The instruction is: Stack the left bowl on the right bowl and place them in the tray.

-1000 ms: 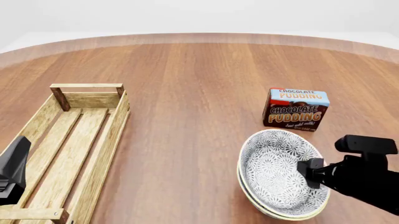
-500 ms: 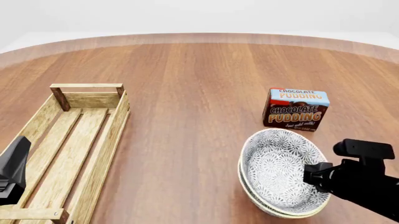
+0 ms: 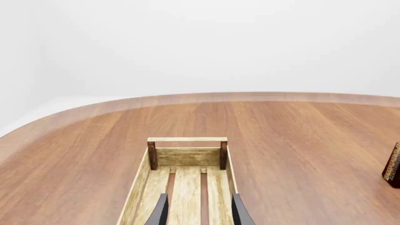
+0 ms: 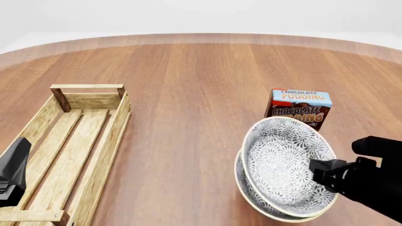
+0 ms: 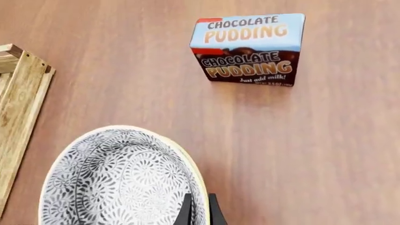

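Two grey-patterned bowls sit nested, the upper bowl (image 4: 281, 162) inside the lower one (image 4: 247, 192). The stack is tilted and appears lifted off the table at the front right. My right gripper (image 4: 320, 172) is shut on the stack's right rim. In the right wrist view its fingertips (image 5: 200, 208) pinch the rim of the bowl (image 5: 119, 183). The wooden slat tray (image 4: 116, 134) lies at the left, holding nothing. My left gripper (image 3: 198, 211) is open and empty above the tray's (image 3: 187, 157) near part. Only its dark body (image 4: 12, 172) shows in the front view.
A chocolate pudding box (image 4: 301, 102) stands just behind the bowls, its lower part hidden by them. It also shows in the right wrist view (image 5: 250, 49) and at the edge of the left wrist view (image 3: 392, 166). The round table's far edge (image 4: 201, 36) curves across the back.
The right gripper has lifted and tilted the nested bowls; they now overlap the bottom of the pudding box. The left arm has not moved.
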Robot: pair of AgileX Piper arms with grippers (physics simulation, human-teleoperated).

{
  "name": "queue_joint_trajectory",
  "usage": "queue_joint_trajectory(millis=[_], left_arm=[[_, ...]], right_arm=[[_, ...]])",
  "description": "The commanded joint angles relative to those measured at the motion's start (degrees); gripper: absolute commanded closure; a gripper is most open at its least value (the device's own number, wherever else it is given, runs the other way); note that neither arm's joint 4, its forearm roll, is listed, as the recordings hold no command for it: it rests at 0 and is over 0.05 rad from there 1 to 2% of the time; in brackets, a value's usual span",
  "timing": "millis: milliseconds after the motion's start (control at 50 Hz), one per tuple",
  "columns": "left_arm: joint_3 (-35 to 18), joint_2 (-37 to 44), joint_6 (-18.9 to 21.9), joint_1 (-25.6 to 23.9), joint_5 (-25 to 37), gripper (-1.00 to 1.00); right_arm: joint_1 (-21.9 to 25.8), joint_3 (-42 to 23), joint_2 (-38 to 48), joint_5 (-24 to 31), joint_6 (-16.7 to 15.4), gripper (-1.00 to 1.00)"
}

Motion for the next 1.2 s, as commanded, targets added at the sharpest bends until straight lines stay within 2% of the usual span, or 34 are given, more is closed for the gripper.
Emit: queue_joint_trajectory(millis=[20,240,460,540,600,620,640,660,900,1080,1200], left_arm=[[0.00,0.00,0.00,0.00,0.00,-1.00],[0.00,0.00,0.00,0.00,0.00,-1.00],[0.00,0.00,0.00,0.00,0.00,-1.00],[0.00,0.00,0.00,0.00,0.00,-1.00],[0.00,0.00,0.00,0.00,0.00,-1.00],[0.00,0.00,0.00,0.00,0.00,-1.00],[0.00,0.00,0.00,0.00,0.00,-1.00],[0.00,0.00,0.00,0.00,0.00,-1.00],[0.00,0.00,0.00,0.00,0.00,-1.00],[0.00,0.00,0.00,0.00,0.00,-1.00],[0.00,0.00,0.00,0.00,0.00,-1.00]], right_arm=[[1.07,-3.56,-6.13,5.21,2.50,1.00],[-0.43,-10.31,-6.30,9.61,0.14,1.00],[-0.65,-22.66,1.68,11.35,-4.02,1.00],[1.08,-29.46,6.07,12.20,-5.49,1.00],[1.68,-32.06,7.86,12.40,-5.81,1.00],[2.50,-35.00,10.12,12.42,-6.13,1.00],[2.50,-35.03,10.15,12.42,-6.13,1.00],[3.25,-37.94,12.69,12.37,-6.70,1.00],[7.70,-48.69,22.62,11.74,-7.16,1.00],[11.18,-58.42,29.29,13.27,-7.62,1.00],[14.91,-64.76,35.73,13.19,-7.89,1.00]])
